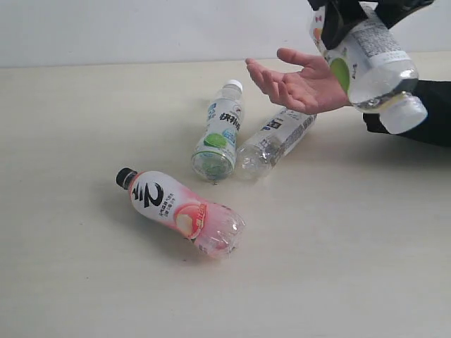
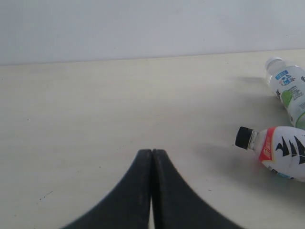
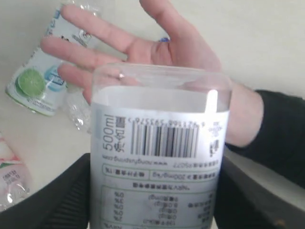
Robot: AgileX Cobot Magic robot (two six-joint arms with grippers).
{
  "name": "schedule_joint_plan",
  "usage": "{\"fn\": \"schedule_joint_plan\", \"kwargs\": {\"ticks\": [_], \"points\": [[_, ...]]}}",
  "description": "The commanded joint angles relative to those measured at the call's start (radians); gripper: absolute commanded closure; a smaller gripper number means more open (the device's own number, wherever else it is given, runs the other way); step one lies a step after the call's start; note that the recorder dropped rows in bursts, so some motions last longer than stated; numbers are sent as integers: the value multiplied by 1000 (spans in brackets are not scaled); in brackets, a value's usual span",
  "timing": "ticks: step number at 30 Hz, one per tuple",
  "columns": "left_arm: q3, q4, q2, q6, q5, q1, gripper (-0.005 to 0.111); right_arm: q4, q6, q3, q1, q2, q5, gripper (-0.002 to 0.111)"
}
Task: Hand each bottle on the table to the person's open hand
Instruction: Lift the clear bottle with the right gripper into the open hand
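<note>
My right gripper (image 1: 361, 20) (image 3: 155, 193) is shut on a white-labelled bottle (image 1: 368, 65) (image 3: 159, 152), holding it tilted in the air just beside and above the person's open hand (image 1: 299, 81) (image 3: 157, 47). The bottle and the palm stay apart. Three bottles lie on the table (image 1: 70, 282): a pink-labelled one with a black cap (image 1: 180, 210) (image 2: 279, 150), a green-and-white one (image 1: 220, 134) (image 2: 288, 90) and a white-labelled one (image 1: 278, 139). My left gripper (image 2: 152, 152) is shut and empty, low over bare table, away from the bottles.
A black sleeve (image 1: 423, 116) reaches in from the right edge behind the held bottle. A pale wall (image 1: 141, 28) bounds the table's far side. The green-and-white and white-labelled bottles lie close together, bases nearly touching.
</note>
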Motion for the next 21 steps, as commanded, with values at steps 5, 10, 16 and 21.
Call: {"fn": "schedule_joint_plan", "kwargs": {"ticks": [5,10,16,21], "points": [[3,3,-5,-4,-7,-1,104,20,-53,-258,-6,248,9,108],[3,3,-5,-7,-7,-1,104,18,-53,-370,-6,378,9,108],[3,3,-5,-3,-7,-1,104,-11,-53,-392,-6,460,9,108],[3,3,-5,-6,-7,-1,104,-7,-53,-392,-6,474,9,108]]}}
